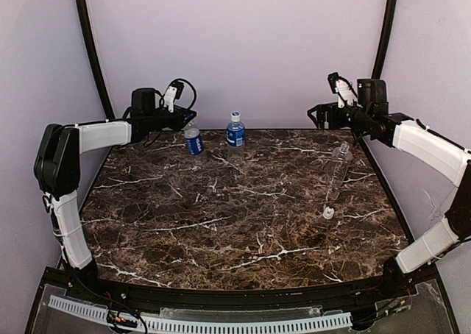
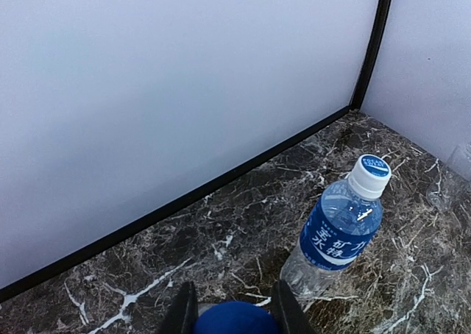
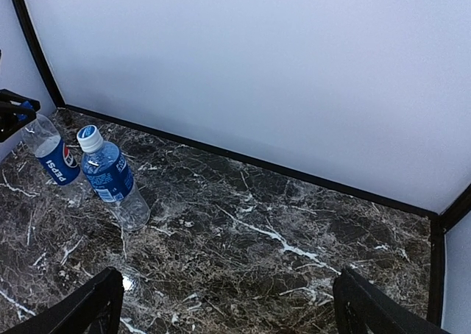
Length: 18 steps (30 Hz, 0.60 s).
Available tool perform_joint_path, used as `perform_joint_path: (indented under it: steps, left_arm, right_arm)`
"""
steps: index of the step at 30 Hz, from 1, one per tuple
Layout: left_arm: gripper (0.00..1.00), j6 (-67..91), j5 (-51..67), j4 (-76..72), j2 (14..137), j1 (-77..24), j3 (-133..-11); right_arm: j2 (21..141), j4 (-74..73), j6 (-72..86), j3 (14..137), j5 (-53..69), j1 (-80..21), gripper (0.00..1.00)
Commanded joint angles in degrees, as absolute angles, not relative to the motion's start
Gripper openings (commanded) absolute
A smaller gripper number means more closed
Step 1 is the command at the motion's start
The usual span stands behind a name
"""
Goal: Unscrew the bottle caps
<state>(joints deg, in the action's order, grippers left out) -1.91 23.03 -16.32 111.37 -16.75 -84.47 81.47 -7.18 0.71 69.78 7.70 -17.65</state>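
Blue cap (image 2: 235,321) sits pinched in the left hand (image 2: 235,309) (atop the Pepsi bottle (image 3: 54,157)).

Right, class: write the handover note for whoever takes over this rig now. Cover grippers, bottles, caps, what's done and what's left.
Left gripper: shut on the blue cap of the Pepsi bottle, back left.
Right gripper: open, empty, back right.
Blue-label bottle: upright beside the Pepsi bottle, capped white cap on.
Unlabelled bottle: back right, seemingly uncapped; a loose white cap lies on the table nearer the arms.
Done: apparently one cap off.
Left: twist off the blue cap, then the capped white cap.
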Motion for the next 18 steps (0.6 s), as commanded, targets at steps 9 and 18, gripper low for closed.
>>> perform_joint_path:
  steps: [9, 18]
  left_arm:
    - [0.01, -13.06, 35.61, -11.24, 95.46, -16.63, -73.97]
    - [0.01, -23.04, 51.42, 8.98, 79.17, -22.33, -70.31]
  right_arm:
    - [81.12, -5.77, -7.89, 72.79, 21.01, -23.53, 0.98]
    - [92.95, 2.65, -17.62, 77.33, 32.09, -41.98, 0.99]
